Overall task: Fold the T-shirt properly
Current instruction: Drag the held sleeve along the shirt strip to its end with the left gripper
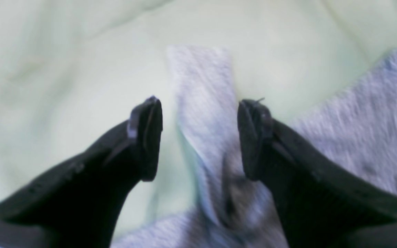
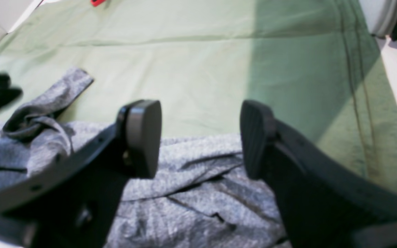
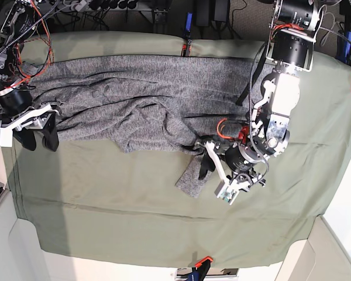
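the large heather-grey knit t-shirt [image 3: 140, 99] lies rumpled across the far half of the olive-green table cloth [image 3: 134, 216], one narrow sleeve [image 3: 190, 175] trailing toward the near edge. left gripper [image 1: 200, 137] straddles that sleeve, jaws apart, gripping nothing. right gripper [image 2: 200, 137] hovers, jaws wide, at the shirt's edge. step in hand: spreading the shirt flat; next, probably, a fresh pinch on sleeve or hem.

The T-shirt [image 3: 134, 99] is showing as soft, speckled grey knit, matt and creased. The table cloth [image 3: 134, 216] is presenting as smooth, matt olive-green woven cloth. Jaws are appearing as matt black plastic.
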You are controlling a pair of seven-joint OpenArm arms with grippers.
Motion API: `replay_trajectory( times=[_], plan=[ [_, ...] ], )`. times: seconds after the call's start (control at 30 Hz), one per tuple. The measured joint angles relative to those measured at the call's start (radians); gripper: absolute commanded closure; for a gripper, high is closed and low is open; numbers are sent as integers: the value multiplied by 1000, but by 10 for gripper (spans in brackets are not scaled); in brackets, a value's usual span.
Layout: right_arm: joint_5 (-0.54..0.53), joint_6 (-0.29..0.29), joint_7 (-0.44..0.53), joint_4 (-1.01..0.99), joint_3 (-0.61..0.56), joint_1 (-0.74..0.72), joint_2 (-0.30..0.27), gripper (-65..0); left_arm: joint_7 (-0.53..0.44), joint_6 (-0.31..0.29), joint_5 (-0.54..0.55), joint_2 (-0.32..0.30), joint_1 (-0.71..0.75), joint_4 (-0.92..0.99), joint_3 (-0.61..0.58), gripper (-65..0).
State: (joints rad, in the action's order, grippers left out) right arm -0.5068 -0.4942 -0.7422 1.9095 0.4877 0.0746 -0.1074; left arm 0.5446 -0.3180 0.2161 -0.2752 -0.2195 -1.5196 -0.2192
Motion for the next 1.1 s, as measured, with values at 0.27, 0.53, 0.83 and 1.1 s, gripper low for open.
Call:
replay_trajectory(
  times=[0.27,0.53,0.83,1.1],
  plan=[
    [-2,0,-19,0,1,-1,0,-360,-106,-11,-22,57,-163,304,2,-373],
    [1,0,-19,0,0,0,2,-360,-193,-47,-75,157,-262,643,1,-372],
    [2,0,-19,0,0,0,2,-360,-188,-34,-78,153,-265,648,3,0],
    [-1,0,-18,0,1,0,0,-360,112,22,88,-55,-166,159,5,0]
  ],
)
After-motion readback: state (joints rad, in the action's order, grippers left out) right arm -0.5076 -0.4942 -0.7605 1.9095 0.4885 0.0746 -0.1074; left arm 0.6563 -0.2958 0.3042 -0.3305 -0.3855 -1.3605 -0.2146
